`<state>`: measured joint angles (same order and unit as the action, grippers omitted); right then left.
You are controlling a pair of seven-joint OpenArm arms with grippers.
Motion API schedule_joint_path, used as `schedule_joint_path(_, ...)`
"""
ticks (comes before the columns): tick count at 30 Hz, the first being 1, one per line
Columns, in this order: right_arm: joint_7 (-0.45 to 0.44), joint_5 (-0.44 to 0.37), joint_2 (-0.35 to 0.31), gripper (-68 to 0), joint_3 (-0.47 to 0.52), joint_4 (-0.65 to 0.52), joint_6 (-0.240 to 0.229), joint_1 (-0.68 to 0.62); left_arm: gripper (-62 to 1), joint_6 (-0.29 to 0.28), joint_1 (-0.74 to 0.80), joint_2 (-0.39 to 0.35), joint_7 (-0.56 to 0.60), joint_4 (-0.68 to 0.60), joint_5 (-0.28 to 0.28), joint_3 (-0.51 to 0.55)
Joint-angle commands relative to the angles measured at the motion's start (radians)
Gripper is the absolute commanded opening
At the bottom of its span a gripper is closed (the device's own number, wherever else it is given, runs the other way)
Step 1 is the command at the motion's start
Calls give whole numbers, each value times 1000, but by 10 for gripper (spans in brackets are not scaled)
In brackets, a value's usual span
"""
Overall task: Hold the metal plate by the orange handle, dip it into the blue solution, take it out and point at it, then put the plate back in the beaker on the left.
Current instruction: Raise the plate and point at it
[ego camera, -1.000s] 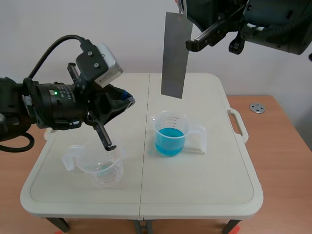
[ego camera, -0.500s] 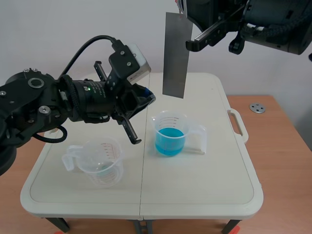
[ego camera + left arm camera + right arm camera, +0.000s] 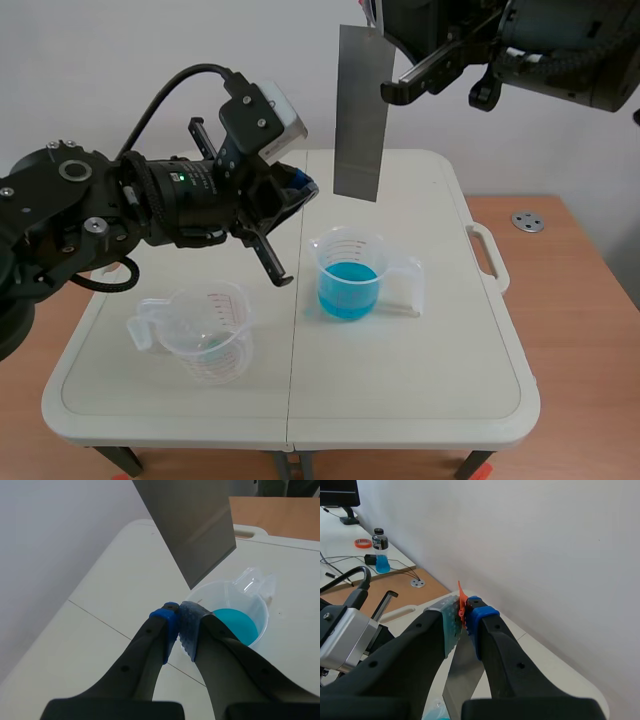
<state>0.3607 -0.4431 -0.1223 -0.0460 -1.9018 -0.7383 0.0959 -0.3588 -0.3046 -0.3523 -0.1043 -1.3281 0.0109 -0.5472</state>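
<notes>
The grey metal plate [image 3: 360,110] hangs upright high over the table's far side, above the beaker of blue solution [image 3: 349,274]. My right gripper [image 3: 464,611] is shut on the plate's orange handle [image 3: 461,601], with the plate [image 3: 464,672] dangling below its fingers. My left gripper [image 3: 298,189] is shut on nothing and its tip points at the plate's lower edge, a short way to the plate's left. In the left wrist view the shut gripper [image 3: 180,623] sits just under the plate [image 3: 192,527], with the blue beaker [image 3: 234,616] ahead. The empty clear beaker [image 3: 203,331] stands front left.
A small round metal disc [image 3: 527,221] lies on the wooden desk to the right. The white table has a carry handle [image 3: 486,256] on its right edge. In the right wrist view a bottle [image 3: 380,556] and an orange tape roll [image 3: 364,543] sit far off.
My left arm swung right from over the empty beaker, bringing its shut tip near the plate's lower edge. The right arm and plate have kept still.
</notes>
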Motion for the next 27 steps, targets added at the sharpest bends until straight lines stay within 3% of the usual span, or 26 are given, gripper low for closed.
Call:
schedule_joint_path(1, -14, -19, -2, -662, 2, -16, -7, 15, -597, 9, -9, 3, 10, -19, 6, 7)
schedule_joint_path(18, -14, -21, -2, -662, 2, -16, -7, 15, -597, 13, -8, -1, 9, -19, 7, 8)
schedule_joint_path(27, -14, -22, -2, -662, 2, -16, -7, 15, -597, 61, 75, -119, 34, -89, 51, 24)
